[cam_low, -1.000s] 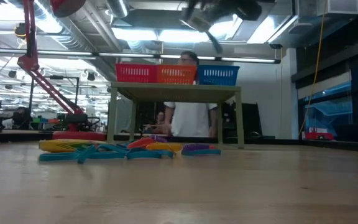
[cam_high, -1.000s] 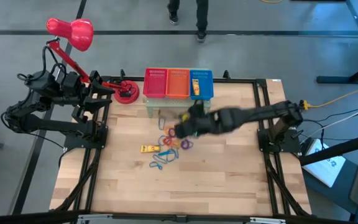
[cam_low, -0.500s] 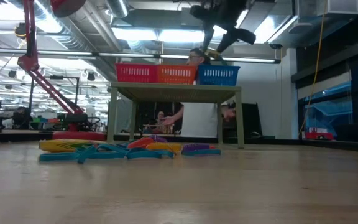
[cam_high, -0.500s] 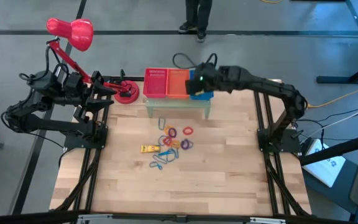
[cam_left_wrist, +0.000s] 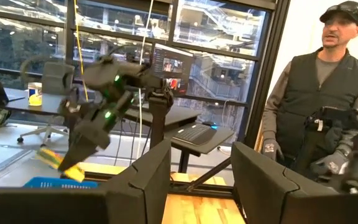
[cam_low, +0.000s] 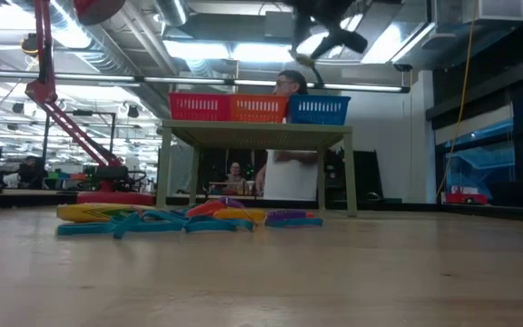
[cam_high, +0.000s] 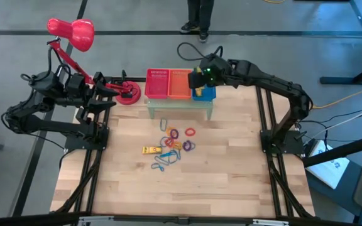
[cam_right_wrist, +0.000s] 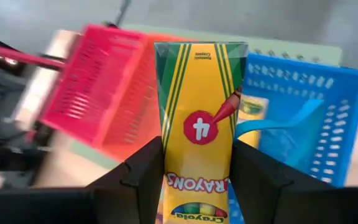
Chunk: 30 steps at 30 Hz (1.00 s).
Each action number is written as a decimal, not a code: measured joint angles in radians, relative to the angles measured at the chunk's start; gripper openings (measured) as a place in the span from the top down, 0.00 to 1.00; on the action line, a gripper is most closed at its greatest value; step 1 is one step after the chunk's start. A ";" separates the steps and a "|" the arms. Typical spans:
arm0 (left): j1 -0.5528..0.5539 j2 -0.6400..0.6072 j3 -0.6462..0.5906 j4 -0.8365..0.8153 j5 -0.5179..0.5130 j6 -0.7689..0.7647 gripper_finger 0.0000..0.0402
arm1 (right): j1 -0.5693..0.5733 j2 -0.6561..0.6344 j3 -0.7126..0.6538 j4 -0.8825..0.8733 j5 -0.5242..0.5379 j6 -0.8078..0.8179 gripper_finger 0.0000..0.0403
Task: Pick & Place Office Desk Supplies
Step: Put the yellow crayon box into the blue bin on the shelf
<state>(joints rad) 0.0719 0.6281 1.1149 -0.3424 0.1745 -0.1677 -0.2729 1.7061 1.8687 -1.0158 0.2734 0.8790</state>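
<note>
Above the blue basket [cam_high: 204, 85] on the small shelf, your right gripper [cam_right_wrist: 199, 186] has its fingers clamped on a yellow crayon packet [cam_right_wrist: 199, 118]. On the table [cam_high: 231, 176], another yellow packet [cam_high: 149, 150] lies among the band loops [cam_high: 180, 139]. Your left gripper [cam_left_wrist: 201, 186] waits, fingers apart, beside the red lamp [cam_high: 71, 31].

Bright ceiling strip lights [cam_low: 198, 50] glare overhead; red basket [cam_right_wrist: 86, 99] motion-blurred

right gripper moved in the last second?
Yes. In the high view the right gripper, shut on a crayon packet, went from above the loose bands to over the blue basket.
</note>
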 joint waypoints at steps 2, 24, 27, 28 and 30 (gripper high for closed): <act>0.000 0.002 0.000 0.000 0.000 0.000 0.59 | 0.046 0.001 0.036 -0.002 0.001 0.009 0.58; 0.000 0.005 0.000 -0.006 0.002 0.003 0.59 | 0.574 0.272 0.082 -0.048 -0.160 0.425 0.58; 0.000 0.005 0.000 -0.006 0.006 -0.009 0.59 | 0.580 0.319 0.081 -0.047 -0.206 0.422 0.58; 0.000 0.005 0.000 -0.006 0.011 -0.015 0.59 | 0.582 0.328 0.081 -0.046 -0.213 0.422 0.58; 0.000 0.005 0.000 -0.006 0.022 -0.026 0.59 | 0.592 0.342 0.081 -0.050 -0.230 0.423 0.58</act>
<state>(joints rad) 0.0716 0.6331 1.1149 -0.3485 0.1966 -0.1933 0.3192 2.0481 1.9499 -1.0661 0.0438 1.3015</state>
